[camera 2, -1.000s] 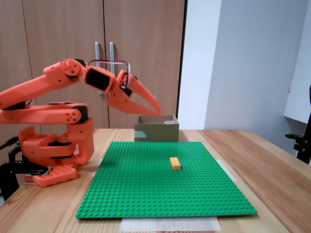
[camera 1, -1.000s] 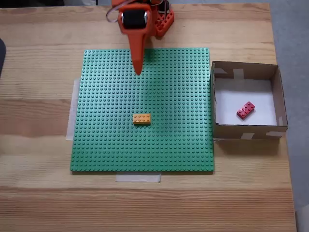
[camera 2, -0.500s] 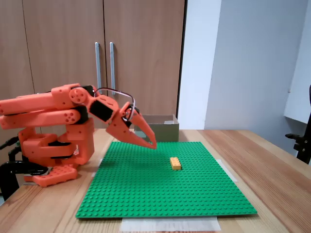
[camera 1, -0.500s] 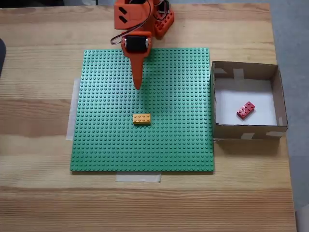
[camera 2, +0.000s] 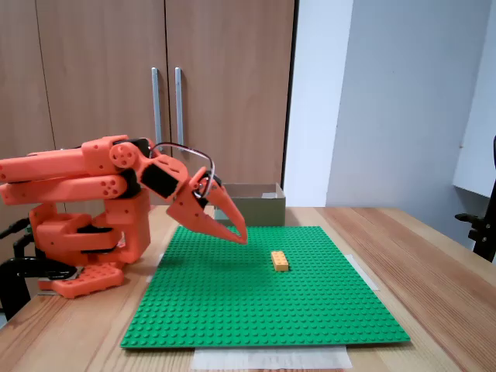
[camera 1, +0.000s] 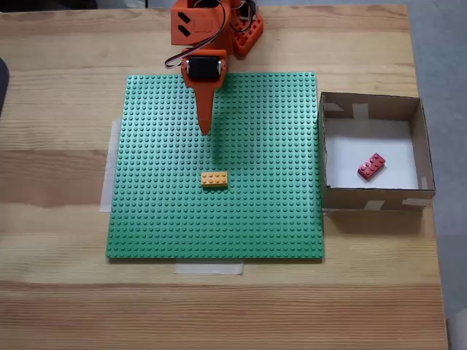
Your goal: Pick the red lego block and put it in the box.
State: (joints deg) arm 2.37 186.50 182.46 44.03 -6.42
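My jaws (camera 2: 242,236), clenched and empty above the green baseplate (camera 1: 160,219), could snag the yellow-orange brick (camera 1: 214,179) if lowered, though the red lego block (camera 1: 371,166) lies in the box (camera 1: 372,104).

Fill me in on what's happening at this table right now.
An orange robot arm is sorting lego bricks. The red brick already lies inside the cardboard box, beside the green baseplate. The gripper hangs low over the baseplate with its fingers together, holding nothing. An orange-yellow brick sits untouched on the baseplate, a little ahead of the gripper.
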